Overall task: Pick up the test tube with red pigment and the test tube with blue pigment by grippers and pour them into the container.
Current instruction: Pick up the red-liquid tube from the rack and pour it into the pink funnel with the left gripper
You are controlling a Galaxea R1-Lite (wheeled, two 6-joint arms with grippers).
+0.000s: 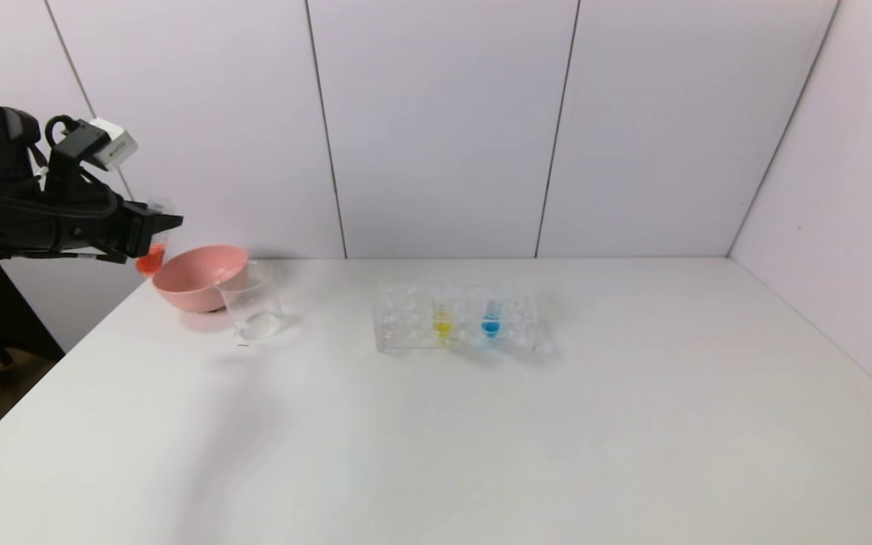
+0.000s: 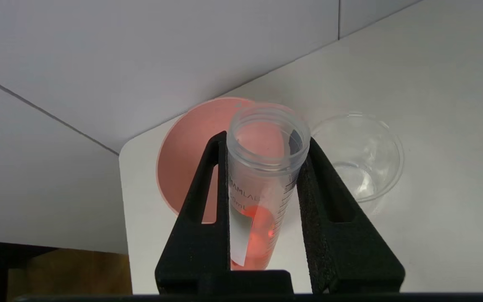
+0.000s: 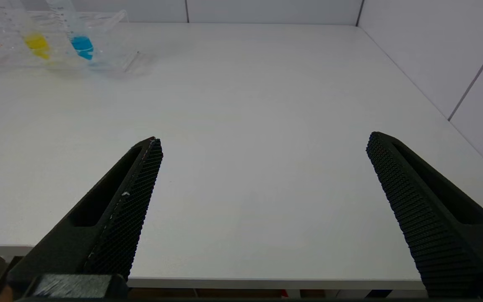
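Note:
My left gripper (image 1: pixel 156 227) is shut on the test tube with red pigment (image 1: pixel 151 256) and holds it in the air to the left of the pink bowl, above the table's far left corner. In the left wrist view my left gripper (image 2: pixel 264 140) clamps the tube (image 2: pixel 262 184) near its open mouth, with orange-red liquid at its bottom. The container (image 1: pixel 253 304), a clear empty beaker, stands in front of the bowl and shows in the left wrist view (image 2: pixel 361 155). The test tube with blue pigment (image 1: pixel 490 318) stands in the rack (image 3: pixel 80 40). My right gripper (image 3: pixel 264 140) is open, over the table's near edge.
The pink bowl (image 1: pixel 197 276) sits at the far left, close to the beaker. The clear tube rack (image 1: pixel 459 322) stands mid-table and also holds a yellow-liquid tube (image 1: pixel 442 319). White walls close the back and right. The table's left edge (image 1: pixel 42 378) drops off beside my left arm.

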